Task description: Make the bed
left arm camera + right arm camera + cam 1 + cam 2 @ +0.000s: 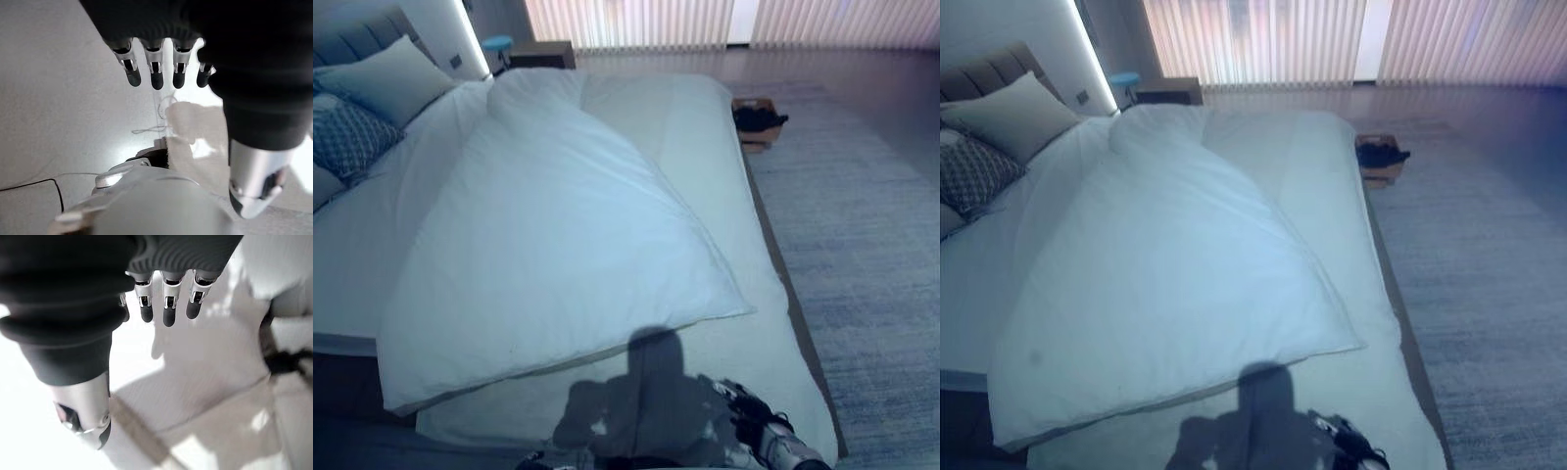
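Duvet [558, 255] is judged soft, light and slack; its loose corner [739, 311] at four o'clock is best pinched at the hem. Both hands, left hand [161, 73] and right hand [166, 306], are held with fingers relaxed, holding nothing.

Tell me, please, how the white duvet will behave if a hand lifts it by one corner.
The duvet probably flops and drapes: it lies in soft folds, skewed across the bed. It looks puffy, so likely light for its size. One corner lifted would probably drag only part of it; the rest may stay put.
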Tool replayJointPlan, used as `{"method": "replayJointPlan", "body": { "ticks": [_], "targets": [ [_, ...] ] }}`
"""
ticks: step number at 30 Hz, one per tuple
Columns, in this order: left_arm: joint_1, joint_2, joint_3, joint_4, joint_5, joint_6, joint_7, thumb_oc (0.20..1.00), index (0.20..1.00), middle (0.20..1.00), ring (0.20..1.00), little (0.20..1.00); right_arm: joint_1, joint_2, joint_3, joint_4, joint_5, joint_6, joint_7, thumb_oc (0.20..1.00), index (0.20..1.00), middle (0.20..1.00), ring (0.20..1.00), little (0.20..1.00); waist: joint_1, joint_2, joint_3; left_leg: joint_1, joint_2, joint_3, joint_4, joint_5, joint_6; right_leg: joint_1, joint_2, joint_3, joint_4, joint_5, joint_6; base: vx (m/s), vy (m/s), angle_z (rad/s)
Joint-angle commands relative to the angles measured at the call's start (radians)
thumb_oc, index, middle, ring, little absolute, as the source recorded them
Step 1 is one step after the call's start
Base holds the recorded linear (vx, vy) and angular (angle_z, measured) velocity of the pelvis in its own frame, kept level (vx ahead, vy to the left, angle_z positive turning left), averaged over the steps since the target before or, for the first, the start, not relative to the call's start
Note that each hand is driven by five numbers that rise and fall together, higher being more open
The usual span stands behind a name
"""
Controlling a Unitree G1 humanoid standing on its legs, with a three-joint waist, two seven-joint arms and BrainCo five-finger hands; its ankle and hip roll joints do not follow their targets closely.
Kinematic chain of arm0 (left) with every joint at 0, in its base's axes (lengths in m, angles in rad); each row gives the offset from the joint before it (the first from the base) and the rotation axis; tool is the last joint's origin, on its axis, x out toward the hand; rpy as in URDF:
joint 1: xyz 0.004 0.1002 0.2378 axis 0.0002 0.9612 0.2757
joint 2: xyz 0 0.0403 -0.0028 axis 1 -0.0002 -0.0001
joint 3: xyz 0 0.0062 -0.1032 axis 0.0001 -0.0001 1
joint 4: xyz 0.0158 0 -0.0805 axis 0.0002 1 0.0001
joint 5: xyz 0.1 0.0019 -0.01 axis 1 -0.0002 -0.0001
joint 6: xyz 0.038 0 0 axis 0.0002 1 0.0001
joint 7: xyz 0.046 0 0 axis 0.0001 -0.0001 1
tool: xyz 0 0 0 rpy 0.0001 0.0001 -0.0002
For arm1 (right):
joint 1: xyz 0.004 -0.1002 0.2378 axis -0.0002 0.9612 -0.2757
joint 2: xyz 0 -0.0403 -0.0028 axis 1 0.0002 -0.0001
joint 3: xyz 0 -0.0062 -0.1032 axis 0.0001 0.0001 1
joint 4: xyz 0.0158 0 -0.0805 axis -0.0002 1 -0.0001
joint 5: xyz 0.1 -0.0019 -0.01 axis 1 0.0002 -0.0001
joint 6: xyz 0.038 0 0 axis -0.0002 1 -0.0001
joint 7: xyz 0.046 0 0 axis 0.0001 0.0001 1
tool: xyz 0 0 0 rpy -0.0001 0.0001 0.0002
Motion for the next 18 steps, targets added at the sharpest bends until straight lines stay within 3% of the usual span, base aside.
{"method": "replayJointPlan", "body": {
  "ticks": [1,9,18],
  "targets": [
    [-0.081,-0.012,-0.037,0.031,-0.048,-0.016,0.028,1.000,1.000,1.000,1.000,1.000,-0.072,0.026,0.017,-0.048,0.121,-0.055,-0.018,1.000,1.000,1.000,1.000,1.000,0.010,-0.040,0.038,-0.026,-0.028,-0.036,-0.050,0.040,-0.027,0.016,-0.065,-0.004,0.053,0.019,0.085,-0.02,-0.007,0.21],
    [-0.135,-0.017,-0.107,-0.033,-0.135,-0.026,0.058,1.000,1.000,1.000,1.000,1.000,-0.274,0.068,0.005,-0.026,0.299,-0.111,-0.081,1.000,1.000,1.000,1.000,1.000,0.059,-0.026,0.109,-0.135,-0.038,-0.075,-0.050,0.070,-0.032,-0.060,-0.074,-0.037,0.035,0.042,0.085,0.01,-0.015,0.17],
    [-0.131,-0.020,-0.175,-0.129,-0.215,-0.047,0.070,1.000,1.000,1.000,1.000,1.000,-0.603,0.022,-0.145,0.091,0.447,-0.199,-0.145,1.000,1.000,1.000,1.000,1.000,0.137,0.019,0.189,-0.263,-0.048,-0.102,-0.034,0.083,-0.031,-0.163,-0.092,-0.061,0.043,0.046,0.088,0.01,0.012,0.16]
  ]
}}
